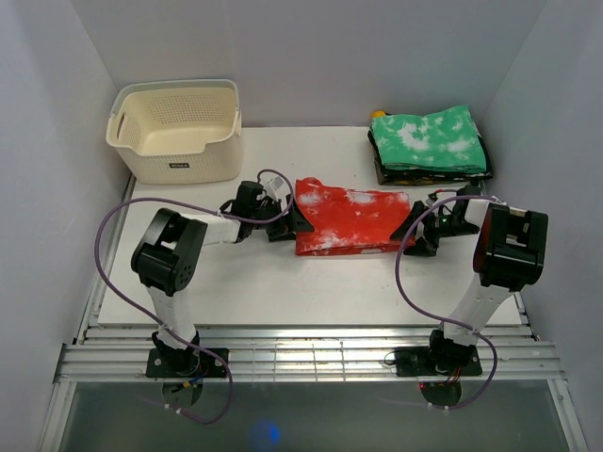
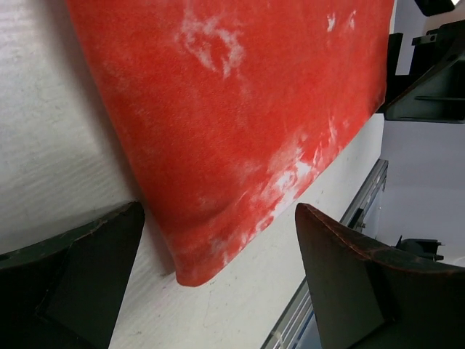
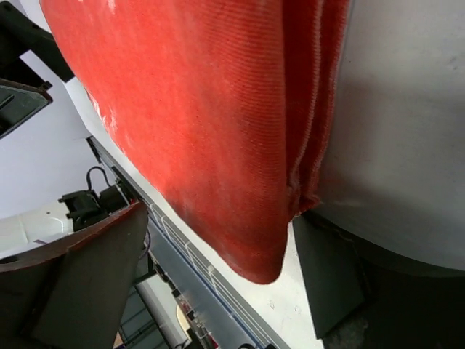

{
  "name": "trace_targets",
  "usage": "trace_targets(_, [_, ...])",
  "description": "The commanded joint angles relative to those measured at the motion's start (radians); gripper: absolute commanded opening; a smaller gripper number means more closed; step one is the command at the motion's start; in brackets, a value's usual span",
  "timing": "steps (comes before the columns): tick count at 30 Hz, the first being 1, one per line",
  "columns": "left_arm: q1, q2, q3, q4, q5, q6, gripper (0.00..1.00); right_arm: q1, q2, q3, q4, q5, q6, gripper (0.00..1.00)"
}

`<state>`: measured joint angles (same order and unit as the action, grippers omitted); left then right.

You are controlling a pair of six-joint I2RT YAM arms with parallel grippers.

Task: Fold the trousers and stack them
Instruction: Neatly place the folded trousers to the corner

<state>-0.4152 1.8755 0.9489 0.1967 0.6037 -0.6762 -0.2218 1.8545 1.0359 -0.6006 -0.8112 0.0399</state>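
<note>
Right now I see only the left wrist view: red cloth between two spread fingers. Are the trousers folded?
Observer: Yes. The right wrist view shows several layers of the trousers stacked along one edge.
Operator: Is the right gripper holding that end?
Observer: No. The right gripper is open, its jaws spread either side of the corner.
Operator: Is there a stack to add them to?
Observer: Probably. A folded green cloth lies at the far right, beyond that gripper.
</note>
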Motion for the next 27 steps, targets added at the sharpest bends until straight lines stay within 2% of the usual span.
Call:
trace_targets(1, [0.003,0.057,0.004,-0.033,-0.029,-0.028,0.98,0.015,0.074,-0.039,0.165,0.205,0.0,0.84])
trace_targets(6, [0.003,0.108,-0.013,0.012,0.014,-0.08,0.98,0.015,0.071,-0.033,0.167,0.262,0.011,0.75])
trace_targets(9, [0.003,0.079,-0.028,0.009,0.011,-0.069,0.98,0.009,0.011,-0.016,0.085,0.367,-0.035,0.85])
trace_targets(10, [0.006,0.062,-0.032,0.006,0.013,-0.06,0.98,0.004,-0.01,-0.016,0.064,0.395,-0.035,0.93])
trace_targets(12, [0.006,0.045,-0.038,0.0,0.014,-0.049,0.98,0.002,-0.076,-0.023,0.065,0.455,-0.035,0.98])
trace_targets(16, [0.006,0.039,-0.035,0.003,0.018,-0.037,0.98,0.006,-0.115,-0.034,0.142,0.452,0.008,0.97])
trace_targets(23, [0.006,0.07,-0.004,-0.016,0.005,-0.039,0.98,0.074,0.024,-0.057,0.272,0.414,0.104,0.92])
trace_targets(27, [0.006,0.067,0.017,-0.083,-0.033,-0.034,0.98,0.14,0.034,-0.066,0.314,0.397,0.133,0.91])
